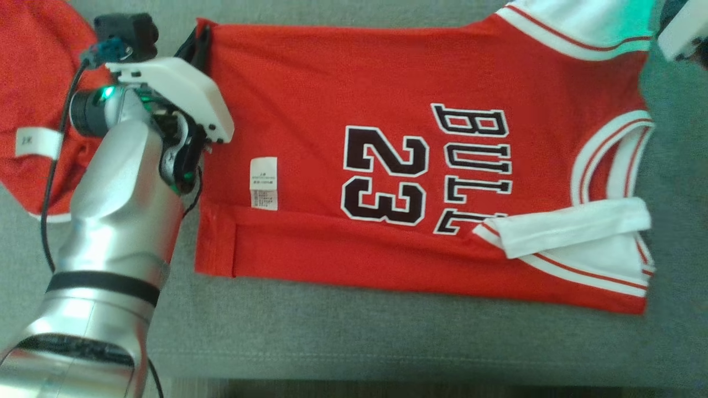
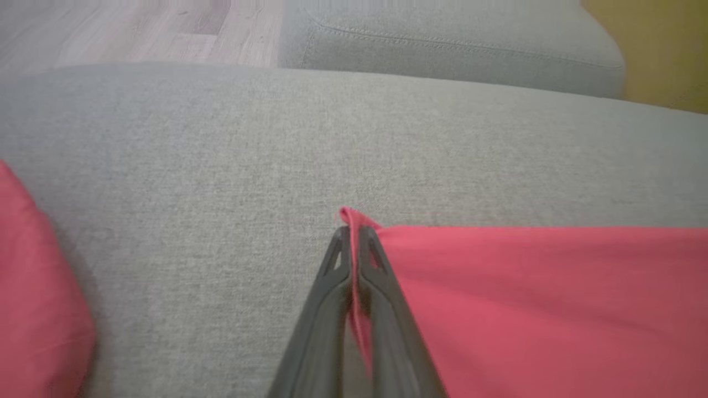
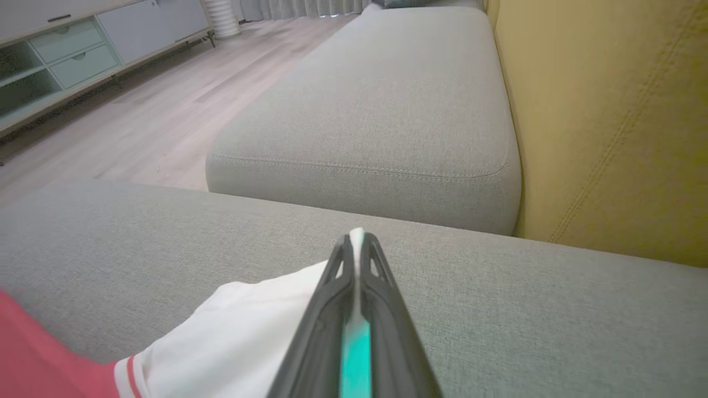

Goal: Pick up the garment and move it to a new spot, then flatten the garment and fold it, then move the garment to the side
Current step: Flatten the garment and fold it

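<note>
Lying spread out, a red jersey (image 1: 332, 83) — white-trimmed, numbered 23.

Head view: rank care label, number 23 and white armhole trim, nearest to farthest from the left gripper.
From the left gripper, on the jersey:
1. care label, left.
2. number 23, middle.
3. white armhole trim, lower right.
</note>
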You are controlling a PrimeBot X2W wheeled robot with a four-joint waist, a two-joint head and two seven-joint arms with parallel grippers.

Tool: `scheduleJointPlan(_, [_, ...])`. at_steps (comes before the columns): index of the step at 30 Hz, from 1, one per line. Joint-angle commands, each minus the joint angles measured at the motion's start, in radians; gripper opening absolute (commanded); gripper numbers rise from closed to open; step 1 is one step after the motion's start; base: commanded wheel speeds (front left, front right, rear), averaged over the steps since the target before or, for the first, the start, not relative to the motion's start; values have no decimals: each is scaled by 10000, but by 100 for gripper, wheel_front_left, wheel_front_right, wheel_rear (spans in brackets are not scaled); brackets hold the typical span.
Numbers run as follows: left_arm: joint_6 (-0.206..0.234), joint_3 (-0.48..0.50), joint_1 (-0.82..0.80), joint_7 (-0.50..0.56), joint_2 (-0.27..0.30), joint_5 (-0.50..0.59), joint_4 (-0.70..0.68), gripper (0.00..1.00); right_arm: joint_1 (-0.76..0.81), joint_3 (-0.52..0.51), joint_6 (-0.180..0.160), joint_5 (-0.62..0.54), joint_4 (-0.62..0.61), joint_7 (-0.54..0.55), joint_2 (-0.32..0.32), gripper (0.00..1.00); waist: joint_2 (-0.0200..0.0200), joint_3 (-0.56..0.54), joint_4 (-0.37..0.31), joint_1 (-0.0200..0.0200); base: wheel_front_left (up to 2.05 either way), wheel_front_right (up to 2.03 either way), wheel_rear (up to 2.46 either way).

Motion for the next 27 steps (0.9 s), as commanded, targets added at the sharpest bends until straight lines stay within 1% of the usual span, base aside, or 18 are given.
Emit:
scheduleJointPlan(1, [60,189,6,-56,525,-108,-407,0,235,13,35,130,-380,-174,-29,0,0,-358,-249,0,0,0,0])
scheduleJointPlan(6, [226,291,867,-311,775,-214,-971,0,1102,192,35,292,-896,-645,189,0,0,-810,-535,0,0,0,0])
scheduleJointPlan(14, [572,493,2948,-739,1051,-498,-2423,0,3903,173,35,564,-2217,-1342,517,0,0,-1361,-915,0,0,0,0])
scheduleJointPlan(15, [572,493,2948,-739,1051,-498,-2423,0,3903,173,35,564,-2217,-1342,517,0,0,-1361,-915,0,0,0,0])
scheduleJointPlan(21, [842,531,4310,-705,1308,-595,-3665,0,5836,-461,35,715,-2789,-1633,875,0,0,-1569,-1080,0,0,0,0])
scheduleJointPlan(27, [1174,729,5059,-659,1710,-625,-4772,0,7189,-1228,35,559,-3330,-1545,1189,0,0,-1677,-1187,0,0,0,0])
